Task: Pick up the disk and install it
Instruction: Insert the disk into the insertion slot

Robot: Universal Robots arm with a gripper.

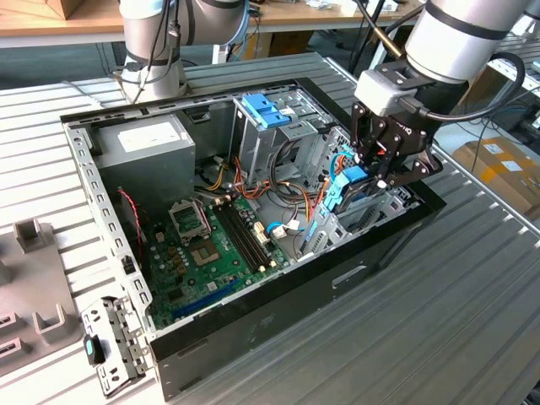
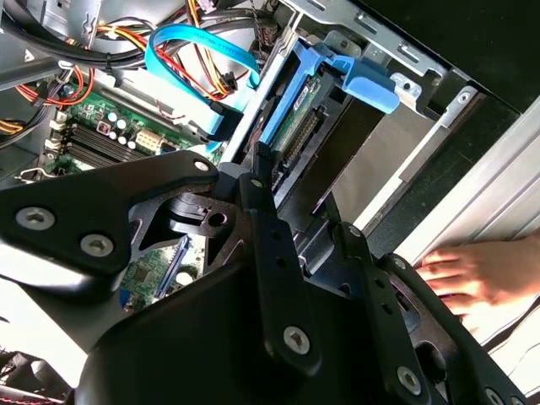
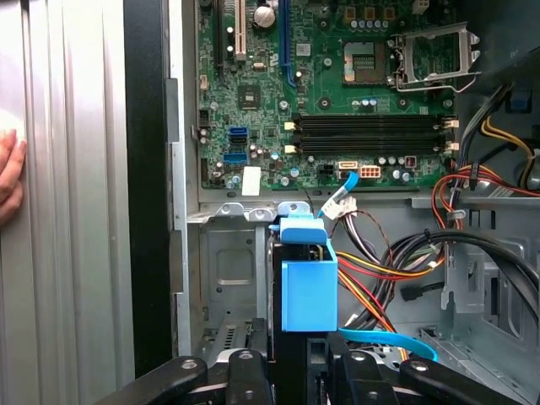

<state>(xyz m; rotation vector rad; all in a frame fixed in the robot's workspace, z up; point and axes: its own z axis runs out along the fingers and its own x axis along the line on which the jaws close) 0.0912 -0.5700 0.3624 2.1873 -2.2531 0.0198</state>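
hand [image 1: 372, 179] clamped narrow on disk [image 2: 299, 126], held on edge in blue carrier [image 3: 308, 291] at drive bay [image 1: 337, 229], front corner of computer case [image 1: 253, 337]. pickup done; disk seems partly entered, not yet seated.

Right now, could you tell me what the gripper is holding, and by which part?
The gripper clamps the disk, in its blue carrier, across its flat faces at the end nearest the wrist.

Green motherboard [image 1: 211, 253], black pincer [image 1: 375, 175]
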